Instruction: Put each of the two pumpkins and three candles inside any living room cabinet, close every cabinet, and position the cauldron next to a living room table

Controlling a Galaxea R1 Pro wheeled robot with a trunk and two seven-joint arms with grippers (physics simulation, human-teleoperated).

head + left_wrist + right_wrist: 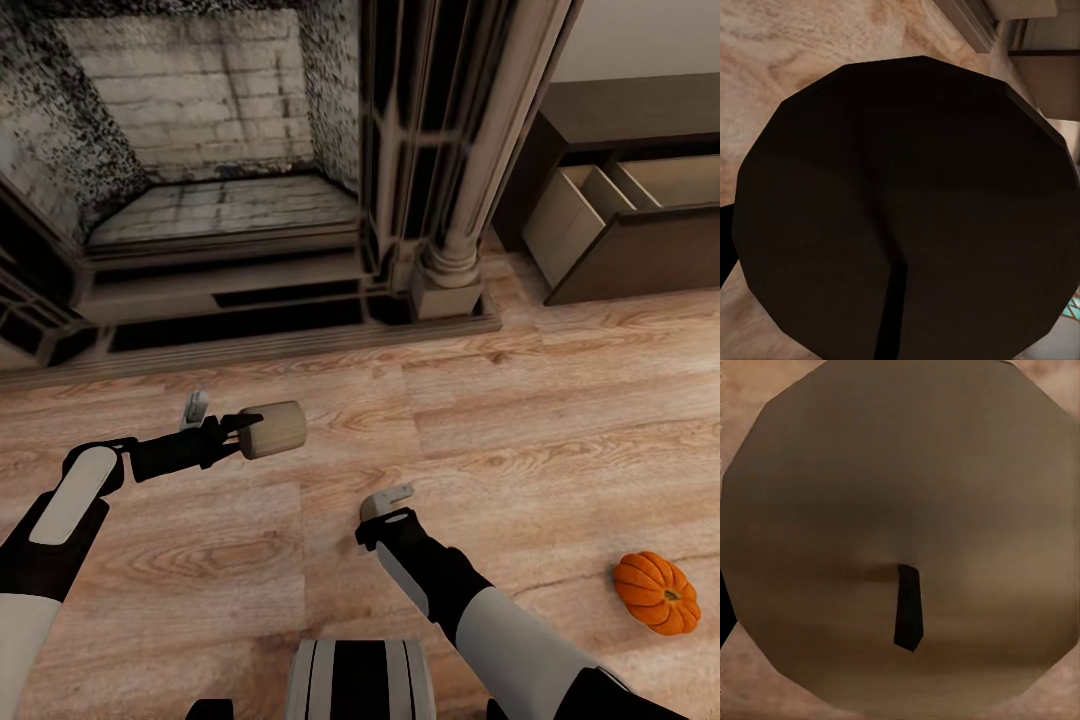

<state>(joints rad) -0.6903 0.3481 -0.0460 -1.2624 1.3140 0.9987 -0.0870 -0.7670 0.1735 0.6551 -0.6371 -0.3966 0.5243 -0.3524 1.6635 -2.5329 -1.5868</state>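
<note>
My left gripper (248,430) is shut on a beige candle (277,428), held sideways above the wood floor in front of the fireplace. In the left wrist view that candle's end (907,202) is a dark disc right up against the camera. My right gripper (386,499) hangs lower and nearer. A second candle's flat tan top with its dark wick (900,540) presses close in the right wrist view. Only a tan sliver of that candle (368,509) peeks past the fingers in the head view. One orange pumpkin (657,592) lies on the floor at the right. The dark-brown cabinet (640,110) stands at the back right with a drawer (600,205) pulled open.
A black columned fireplace (230,200) with a grey brick interior takes up the back left; its column base (447,285) stands between it and the cabinet. Bare wood floor (520,420) stretches from my arms to the open drawer.
</note>
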